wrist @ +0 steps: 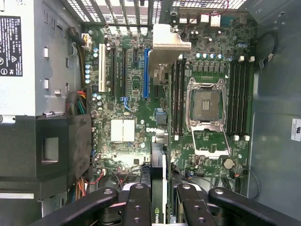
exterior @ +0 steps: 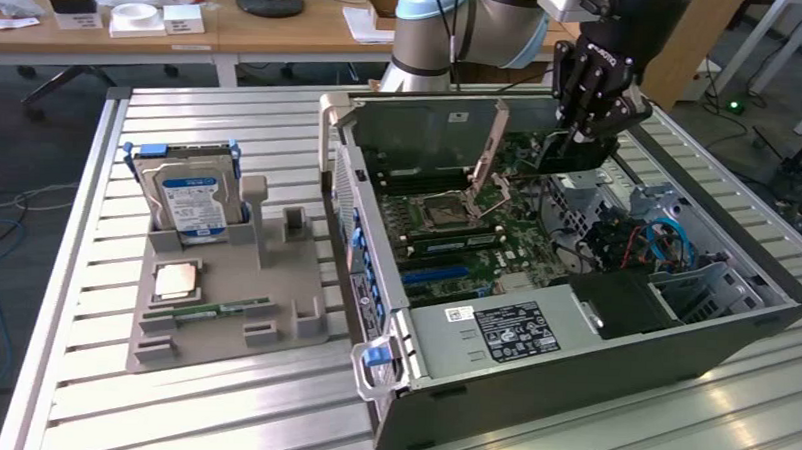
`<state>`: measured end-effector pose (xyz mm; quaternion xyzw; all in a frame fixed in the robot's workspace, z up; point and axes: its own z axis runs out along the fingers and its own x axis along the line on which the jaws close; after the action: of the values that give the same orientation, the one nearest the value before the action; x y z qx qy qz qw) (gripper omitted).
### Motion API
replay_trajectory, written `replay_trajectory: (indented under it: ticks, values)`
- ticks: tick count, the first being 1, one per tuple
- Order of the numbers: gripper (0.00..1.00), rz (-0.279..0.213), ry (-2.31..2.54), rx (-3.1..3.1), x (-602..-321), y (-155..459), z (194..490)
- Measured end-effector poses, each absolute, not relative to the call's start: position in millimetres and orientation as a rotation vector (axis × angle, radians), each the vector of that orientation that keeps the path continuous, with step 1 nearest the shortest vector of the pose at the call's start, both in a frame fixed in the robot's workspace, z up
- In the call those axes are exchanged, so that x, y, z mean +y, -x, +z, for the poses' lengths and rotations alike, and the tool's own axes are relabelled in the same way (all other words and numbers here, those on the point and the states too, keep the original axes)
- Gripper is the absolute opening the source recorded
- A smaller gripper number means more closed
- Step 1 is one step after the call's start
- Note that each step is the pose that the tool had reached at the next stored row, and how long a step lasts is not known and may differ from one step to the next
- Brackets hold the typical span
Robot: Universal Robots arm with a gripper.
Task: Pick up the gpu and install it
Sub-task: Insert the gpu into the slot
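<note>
My gripper [exterior: 580, 139] hangs over the far end of the open computer case [exterior: 409, 405] and is shut on the gpu [exterior: 571, 159], a dark flat card held edge-down well above the motherboard [exterior: 508, 224]. The wrist view looks down along the card: the gpu [wrist: 158, 179] stands edge-on between my black fingers [wrist: 136, 207], which press on both its faces, gripper [wrist: 159, 203]. Ahead of it on the green motherboard [wrist: 127, 94] runs a long blue slot [wrist: 146, 73], with an open processor socket [wrist: 207, 101] beside it.
A grey holder [exterior: 272, 281] at the exterior view's left carries a silver hard drive [exterior: 189, 198], a processor chip [exterior: 176, 279] and a slim memory stick [exterior: 218, 309]. Inside the case sit a labelled power supply [exterior: 497, 333], cables [exterior: 654, 244] and a raised socket lever [exterior: 491, 153].
</note>
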<state>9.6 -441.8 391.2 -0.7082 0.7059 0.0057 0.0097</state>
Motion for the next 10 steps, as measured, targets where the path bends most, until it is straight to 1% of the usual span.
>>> replay_trajectory:
  ticks: [10]
  values:
    - [0.26,0.018,2.211,2.204,-441.7,-8.5,386.9]
